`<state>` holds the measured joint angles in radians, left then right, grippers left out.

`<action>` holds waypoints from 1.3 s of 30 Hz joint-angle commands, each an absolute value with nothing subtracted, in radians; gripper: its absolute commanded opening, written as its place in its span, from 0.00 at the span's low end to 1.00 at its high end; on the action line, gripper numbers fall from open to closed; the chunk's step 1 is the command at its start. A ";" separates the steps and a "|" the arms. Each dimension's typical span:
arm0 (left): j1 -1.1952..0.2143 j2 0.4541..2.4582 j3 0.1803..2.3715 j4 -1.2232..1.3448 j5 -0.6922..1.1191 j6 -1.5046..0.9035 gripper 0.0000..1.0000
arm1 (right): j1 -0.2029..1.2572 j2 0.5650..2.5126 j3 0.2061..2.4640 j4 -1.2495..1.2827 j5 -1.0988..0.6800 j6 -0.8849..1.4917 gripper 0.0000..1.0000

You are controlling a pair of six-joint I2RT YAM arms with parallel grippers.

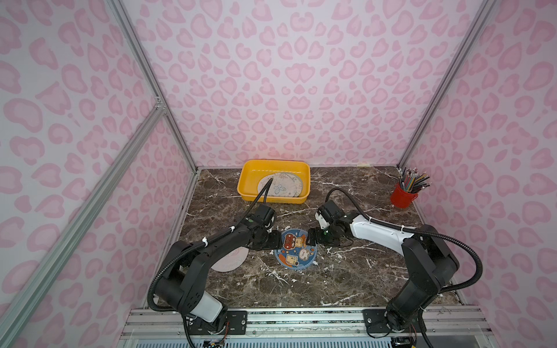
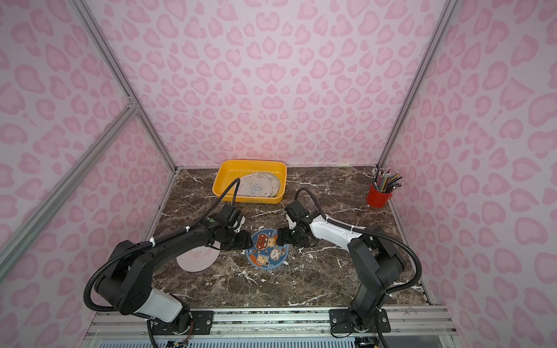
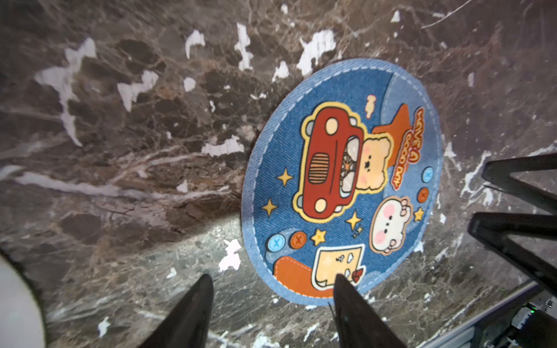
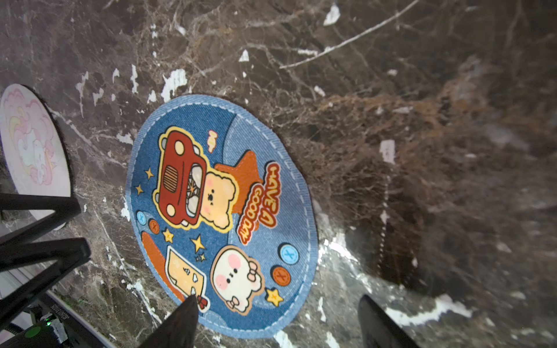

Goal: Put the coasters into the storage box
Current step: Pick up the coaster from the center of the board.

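A dark blue coaster (image 1: 297,248) (image 2: 267,247) printed with a red car and cartoon animals lies flat on the marble table. My left gripper (image 1: 275,241) (image 3: 272,280) is low at its left edge and open, one finger over the rim (image 3: 346,289), the other over bare table. My right gripper (image 1: 310,238) (image 4: 278,299) is open at the opposite edge and also straddles the rim. A pale pink coaster (image 1: 229,262) (image 4: 33,150) lies partly under my left arm. The yellow storage box (image 1: 247,176) (image 2: 220,180) at the back holds pale coasters (image 1: 283,186) (image 2: 259,186).
A red cup of pencils (image 1: 403,195) (image 2: 379,197) stands at the back right corner. Pink patterned walls close the table on three sides. A metal rail (image 1: 301,316) with both arm bases runs along the front edge.
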<state>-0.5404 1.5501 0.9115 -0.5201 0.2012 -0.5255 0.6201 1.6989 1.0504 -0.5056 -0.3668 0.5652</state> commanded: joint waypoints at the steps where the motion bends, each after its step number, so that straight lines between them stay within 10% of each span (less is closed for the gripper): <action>1: -0.560 1.583 0.914 -0.502 0.155 -0.558 0.60 | 0.617 1.713 1.045 -0.492 -0.363 0.548 0.81; 39: -0.583 1.686 0.871 -0.387 0.165 -0.607 0.45 | 0.635 1.796 1.002 -0.429 -0.408 0.542 0.48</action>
